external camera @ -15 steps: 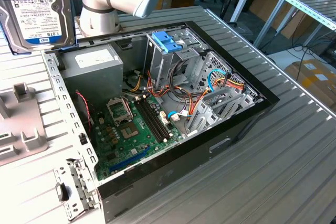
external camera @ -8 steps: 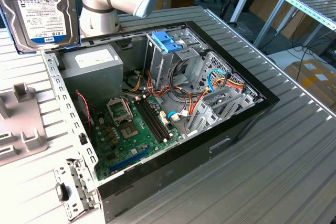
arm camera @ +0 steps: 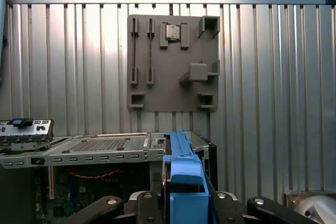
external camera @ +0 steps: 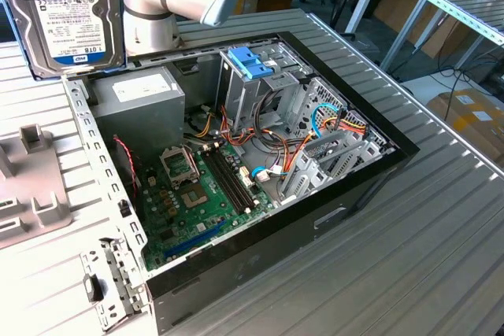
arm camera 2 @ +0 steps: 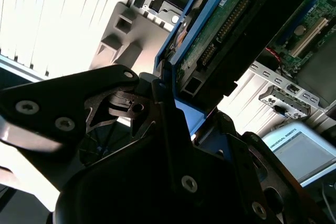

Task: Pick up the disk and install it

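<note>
Gripper [arm camera: 184, 205] is clamped shut on the disk [arm camera: 182, 163], its fingers [arm camera: 149, 205] pressed against the blue side rails. I see the disk held up off the table [external camera: 409, 273], beside the open computer case [external camera: 315, 218], on the exterior view's left.

disk [arm camera: 184, 182] rails smooth plastic; table [external camera: 425, 241] ribbed metal

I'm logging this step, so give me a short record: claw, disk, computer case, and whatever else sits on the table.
computer case: open on the table, circuit board and cables exposed
metal cage: inside the case, blue latch on top
disk: held in the air at the exterior view's upper left, outside the case
claw: shut on the disk's blue frame
grey holder plate: flat on the table beside the case
</note>
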